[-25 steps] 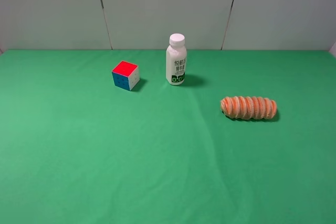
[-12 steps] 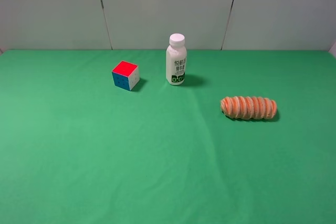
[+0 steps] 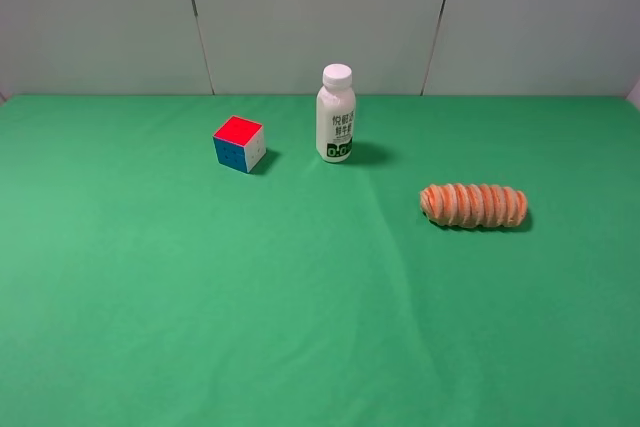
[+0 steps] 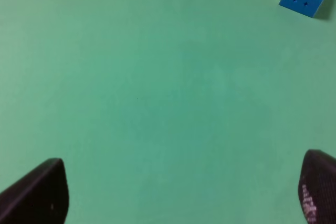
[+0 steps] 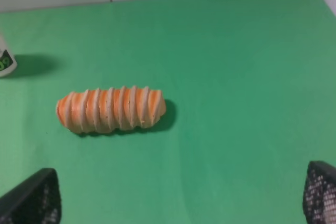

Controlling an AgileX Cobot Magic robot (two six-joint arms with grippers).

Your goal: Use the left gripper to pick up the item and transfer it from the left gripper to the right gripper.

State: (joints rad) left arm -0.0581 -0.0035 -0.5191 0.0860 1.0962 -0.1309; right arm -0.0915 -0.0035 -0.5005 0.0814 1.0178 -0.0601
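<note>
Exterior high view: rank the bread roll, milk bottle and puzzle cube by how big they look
1. Bread roll, longest shape.
2. Milk bottle, nearly as long but slimmer; it stands farther back, so this ranking is unsure.
3. Puzzle cube, clearly smallest.

- You get bright, even light with no glare on the worktop (image 3: 200, 297).
- Your wrist views look softer; the tool tips blur at their edges.
- Short shadows fall rightward.

A staged robot test bench in a lab: a tabletop (image 3: 200, 327) draped in plain green cloth, backed by bare grey-white panels (image 3: 320, 17), carrying only a few unrelated props: puzzle cube (image 3: 239, 143), milk bottle (image 3: 336, 114), toy bread roll (image 3: 473, 205).
</note>
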